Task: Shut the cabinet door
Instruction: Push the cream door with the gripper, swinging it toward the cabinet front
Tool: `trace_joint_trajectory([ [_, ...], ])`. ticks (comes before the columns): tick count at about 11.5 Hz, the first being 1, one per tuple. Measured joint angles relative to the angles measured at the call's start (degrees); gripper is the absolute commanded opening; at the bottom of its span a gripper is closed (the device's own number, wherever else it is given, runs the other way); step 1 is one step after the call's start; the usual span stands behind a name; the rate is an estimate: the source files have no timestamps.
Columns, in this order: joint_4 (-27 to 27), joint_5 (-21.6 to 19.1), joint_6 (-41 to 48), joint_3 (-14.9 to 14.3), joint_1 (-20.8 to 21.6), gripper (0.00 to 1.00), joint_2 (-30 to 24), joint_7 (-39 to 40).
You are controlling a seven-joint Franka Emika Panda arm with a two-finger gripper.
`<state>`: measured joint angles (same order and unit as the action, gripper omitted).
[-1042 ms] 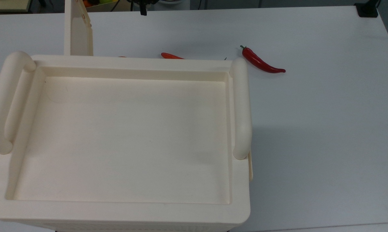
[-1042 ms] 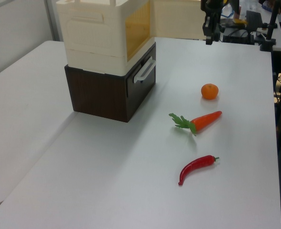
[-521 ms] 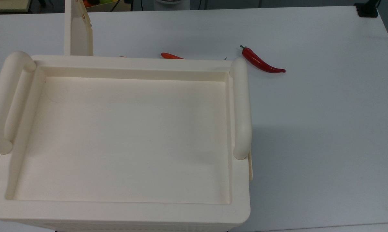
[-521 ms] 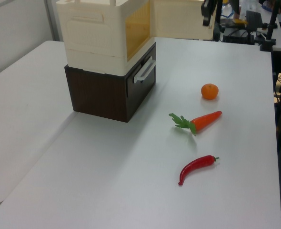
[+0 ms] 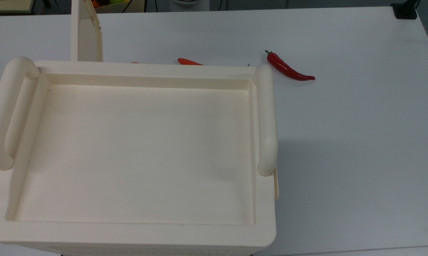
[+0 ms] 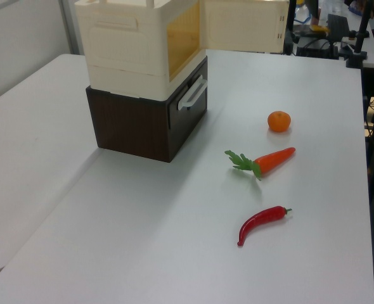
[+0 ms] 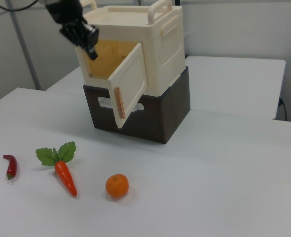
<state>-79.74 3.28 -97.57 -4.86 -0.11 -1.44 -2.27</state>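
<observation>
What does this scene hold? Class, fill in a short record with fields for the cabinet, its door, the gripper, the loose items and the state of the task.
cabinet: cream cabinet stacked on a dark brown drawer unit
door: cabinet door swung wide open, interior exposed
gripper: gripper in the air at the upper part of the opening in the right view, apart from the door
loose items: chili pepper, carrot and orange on the white table
task state: door not yet closed

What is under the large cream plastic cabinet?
The large cream plastic cabinet stands on a dark brown box with a pale handle on its front. The box's inside is hidden.
</observation>
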Motion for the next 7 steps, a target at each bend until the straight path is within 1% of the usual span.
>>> trace_joint_trajectory([
  [3,0.35,-0.9,-5.69,-0.11,-3.97,0.0,0.36,0.0],
  [7,0.35,-0.93,-7.48,-0.29,-8.74,0.0,2.5,0.01],
])
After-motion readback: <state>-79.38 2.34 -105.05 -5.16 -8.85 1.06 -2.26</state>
